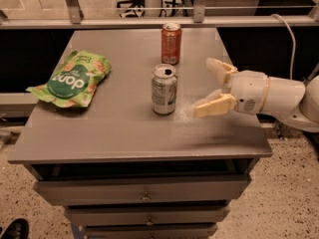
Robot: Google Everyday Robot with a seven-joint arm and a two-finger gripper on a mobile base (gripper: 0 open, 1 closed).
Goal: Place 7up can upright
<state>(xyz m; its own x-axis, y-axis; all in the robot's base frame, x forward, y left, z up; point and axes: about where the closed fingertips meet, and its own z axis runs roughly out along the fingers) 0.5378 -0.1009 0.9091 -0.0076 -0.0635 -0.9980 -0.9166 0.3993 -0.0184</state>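
The 7up can (164, 89), silver-white with a shiny metal top, stands upright near the middle of the grey table (99, 133). My gripper (209, 86) is to the right of the can, apart from it, with its two cream fingers spread wide and nothing between them. One fingertip (202, 110) is nearer the camera, the other is farther back. The white arm reaches in from the right edge of the view.
An orange-red can (171, 43) stands upright behind the 7up can. A green snack bag (72, 78) lies at the table's left side. Drawers sit below the tabletop. A rail and dark gap run behind the table.
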